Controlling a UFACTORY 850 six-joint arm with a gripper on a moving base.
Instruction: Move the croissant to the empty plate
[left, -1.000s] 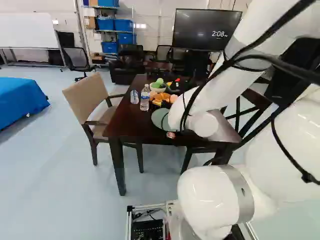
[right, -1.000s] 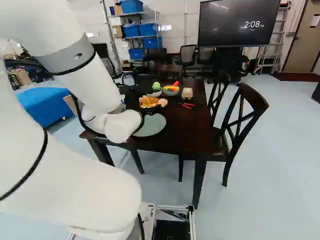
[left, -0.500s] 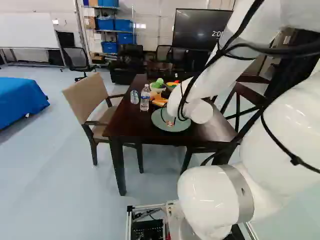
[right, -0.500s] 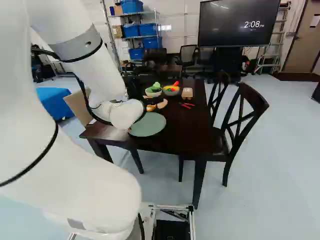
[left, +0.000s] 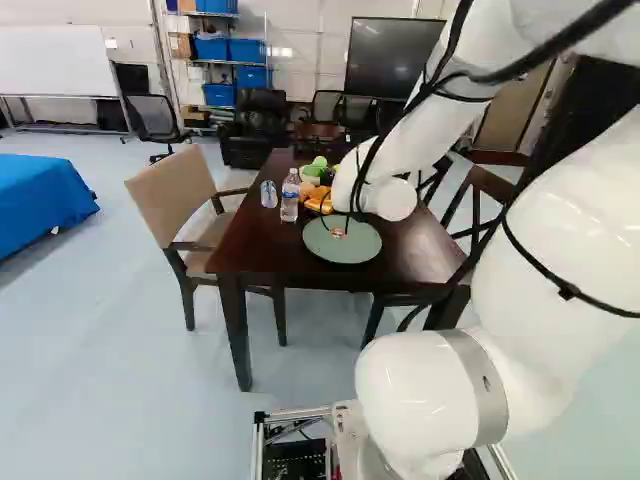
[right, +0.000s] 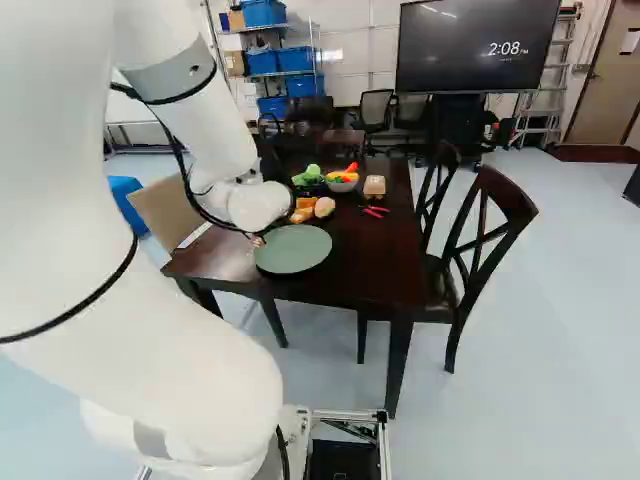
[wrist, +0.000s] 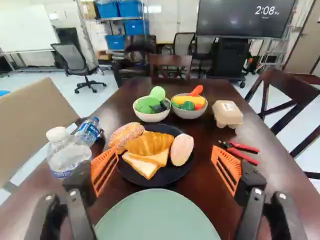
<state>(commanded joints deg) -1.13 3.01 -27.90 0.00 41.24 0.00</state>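
Across the table (right: 375, 270) the arm (left: 400, 120) has just reached farther out, so the pickup looks next, the gripper (wrist: 165, 152) spread wide and empty, the green plate (wrist: 157, 215) bare by the near edge, the black plate (wrist: 176, 178) beyond, the croissant (wrist: 148, 143) at its middle.

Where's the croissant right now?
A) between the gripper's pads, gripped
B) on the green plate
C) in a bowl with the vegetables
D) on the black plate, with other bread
D: the croissant lies on bread slices on the black plate, ahead of the open gripper, beyond the green plate.
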